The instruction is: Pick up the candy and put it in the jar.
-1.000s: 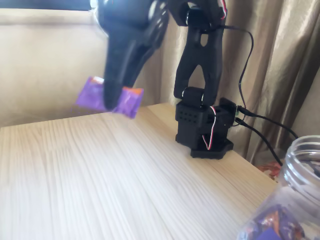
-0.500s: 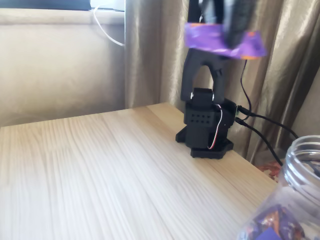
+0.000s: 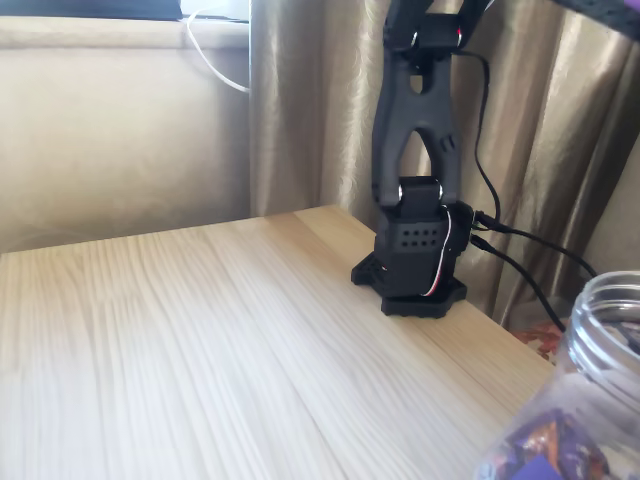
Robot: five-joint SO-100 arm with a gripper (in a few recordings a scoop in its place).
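Note:
The jar (image 3: 603, 335) stands at the bottom right corner of the fixed view. It is clear plastic with a wide ribbed neck, cut off by the frame, and purple-wrapped sweets (image 3: 545, 450) show through its wall. The black arm's base (image 3: 418, 258) sits near the table's far right edge, and its forked link (image 3: 415, 110) rises straight up past the top edge. A dark sliver of the arm (image 3: 605, 8) crosses the top right corner above the jar. The candy is out of view, beyond the top of the picture.
The light wooden table (image 3: 200, 340) stretches wide to the left and front of the arm. Beige curtains (image 3: 300, 110) hang behind it. Black cables (image 3: 520, 255) trail from the base off the right edge, and a white cable (image 3: 215, 55) hangs at the back.
The gripper, shut on the purple candy, swung from the left to the right and upward, then passed out of the top of the picture. The arm's base turned with it.

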